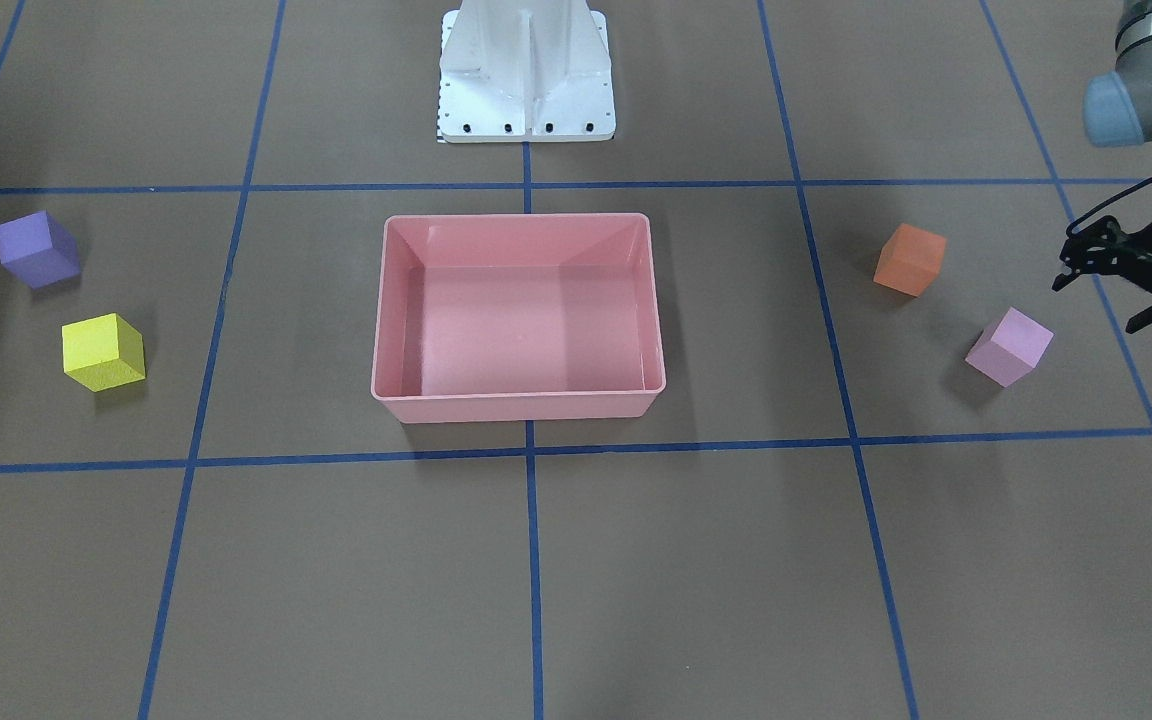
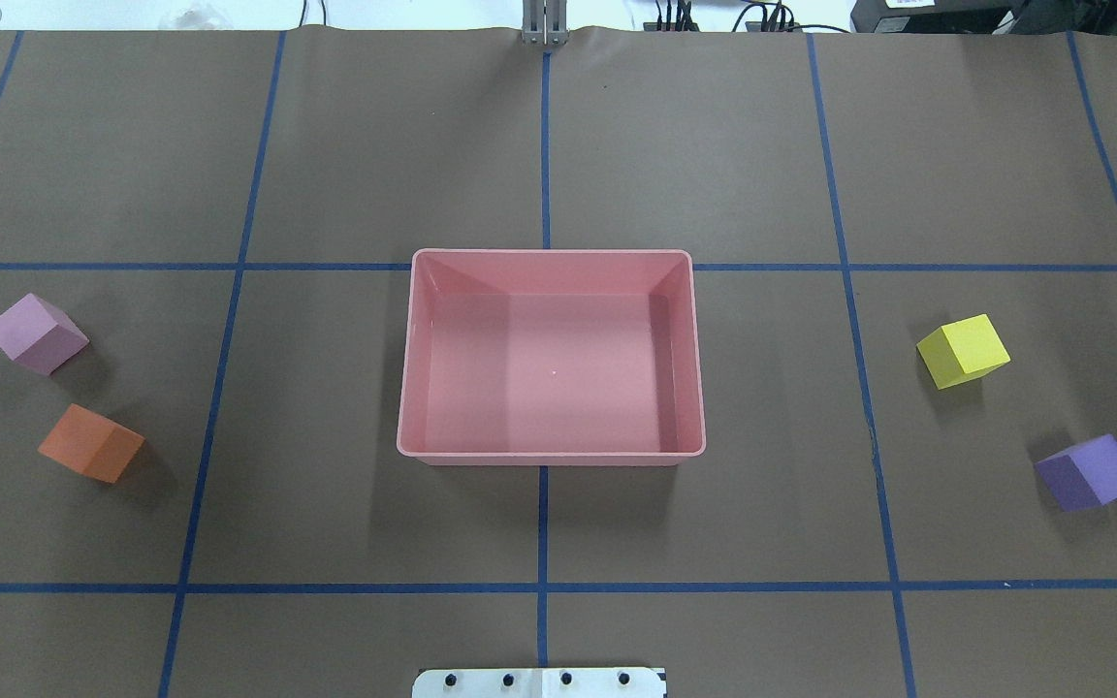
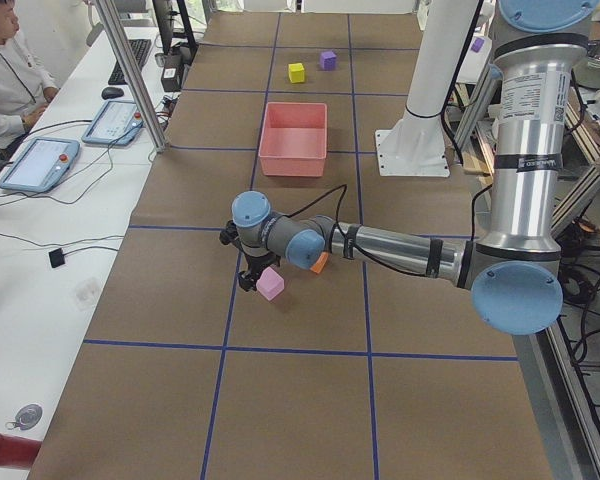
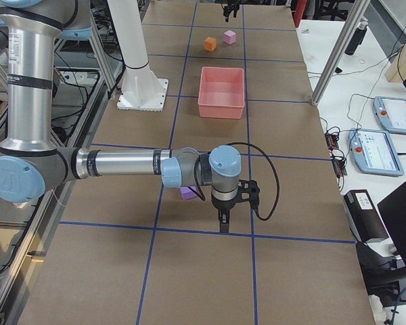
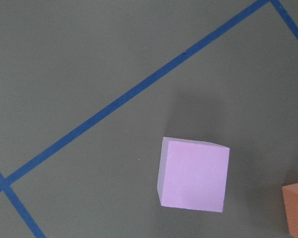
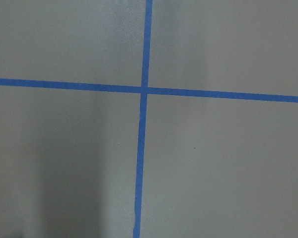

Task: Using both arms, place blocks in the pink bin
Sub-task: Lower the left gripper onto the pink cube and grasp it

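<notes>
Bin: a salmon-pink tray, the bin [image 1: 516, 218], sits at the centre of the front view on the brown tabletop [image 1: 686, 580].
Blocks, left of frame: the purple block [image 1: 36, 250] and, just below it, the yellow block [image 1: 103, 352] lie on the tabletop well apart from the bin.
Blocks, right of frame: the orange block [image 1: 910, 260] and, lower right of it, the pink block [image 1: 1009, 346] also lie outside the bin.
Left end effector: at the right edge of the front view the left end effector [image 1: 1101, 300] hangs just right of the pink block, its fingers apart and holding nothing.
Left wrist view: the pink block is at lower centre, with a corner of the orange block at the lower right edge.
Right end effector: the right end effector [image 4: 222, 220] shows only in the right side view, pointing down near a tape line. Its fingers are apart.
In the way: blue tape [image 1: 529, 450] runs between each pair of blocks and the bin. The right arm partly hides the purple block in the right side view.
Surroundings: a white base [image 1: 526, 75] is at top centre. An operator [image 3: 5, 70] sits by two pendants [image 3: 38, 165] at the left of the left side view.
</notes>
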Controlling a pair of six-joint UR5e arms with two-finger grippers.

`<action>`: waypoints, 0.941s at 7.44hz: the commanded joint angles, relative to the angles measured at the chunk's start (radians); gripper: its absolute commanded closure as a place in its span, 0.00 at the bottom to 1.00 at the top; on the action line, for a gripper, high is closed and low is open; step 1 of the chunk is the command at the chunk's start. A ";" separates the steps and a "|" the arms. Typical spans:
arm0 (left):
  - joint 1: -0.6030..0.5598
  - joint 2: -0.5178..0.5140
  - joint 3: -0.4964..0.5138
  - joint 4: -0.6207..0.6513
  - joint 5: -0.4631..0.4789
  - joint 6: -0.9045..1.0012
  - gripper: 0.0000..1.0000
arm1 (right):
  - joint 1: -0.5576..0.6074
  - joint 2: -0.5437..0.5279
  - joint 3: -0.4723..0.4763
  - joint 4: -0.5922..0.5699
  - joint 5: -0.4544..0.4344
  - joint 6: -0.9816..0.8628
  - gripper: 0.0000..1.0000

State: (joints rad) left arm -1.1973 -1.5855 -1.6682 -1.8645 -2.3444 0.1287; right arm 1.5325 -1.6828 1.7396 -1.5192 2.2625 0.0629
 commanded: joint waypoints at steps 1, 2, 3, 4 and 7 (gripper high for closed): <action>0.033 -0.028 0.088 -0.097 0.000 0.000 0.00 | 0.000 0.000 0.000 0.001 -0.001 0.000 0.00; 0.033 -0.036 0.114 -0.122 0.000 -0.001 0.00 | 0.000 0.000 0.000 0.001 -0.001 0.000 0.00; 0.042 -0.036 0.119 -0.123 0.000 -0.007 0.00 | 0.000 0.000 0.000 0.001 0.000 0.000 0.00; 0.054 -0.036 0.117 -0.125 0.000 -0.021 0.00 | 0.000 0.000 0.000 0.001 0.000 0.000 0.00; 0.110 -0.037 0.127 -0.217 0.031 -0.148 0.00 | 0.000 0.000 0.000 0.001 0.000 0.000 0.00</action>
State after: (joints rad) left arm -1.1110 -1.6225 -1.5465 -2.0442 -2.3356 0.0293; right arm 1.5324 -1.6828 1.7395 -1.5186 2.2622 0.0629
